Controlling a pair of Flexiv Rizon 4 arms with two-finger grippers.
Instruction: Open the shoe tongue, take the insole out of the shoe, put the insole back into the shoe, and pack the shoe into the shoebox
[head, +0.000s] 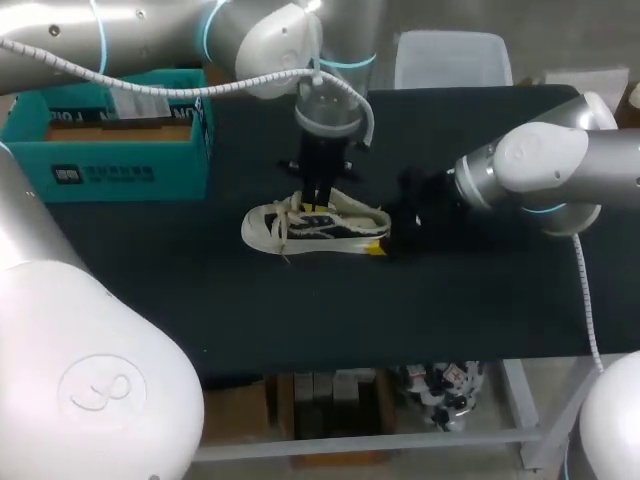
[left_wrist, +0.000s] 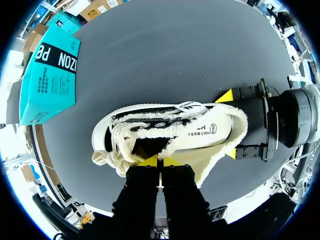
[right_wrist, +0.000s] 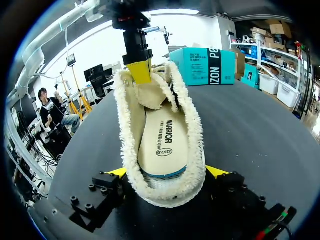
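Note:
A white and black shoe (head: 315, 228) with a fleece lining lies on its sole in the middle of the black table (head: 300, 320), toe to the left. My left gripper (head: 318, 205) comes down from above, shut on the shoe tongue (left_wrist: 145, 146) near the laces. The right gripper (head: 380, 240) sits low at the heel, its yellow fingertips (right_wrist: 215, 171) pressed against both sides of the heel (right_wrist: 165, 192). Inside the shoe, the cream insole (right_wrist: 162, 145) lies flat. The teal shoebox (head: 110, 140) stands open at the back left.
The shoebox (left_wrist: 47, 75) takes up the table's far left corner, well apart from the shoe. Bare black tabletop runs in front of the shoe and to its right, behind my right arm (head: 540, 170).

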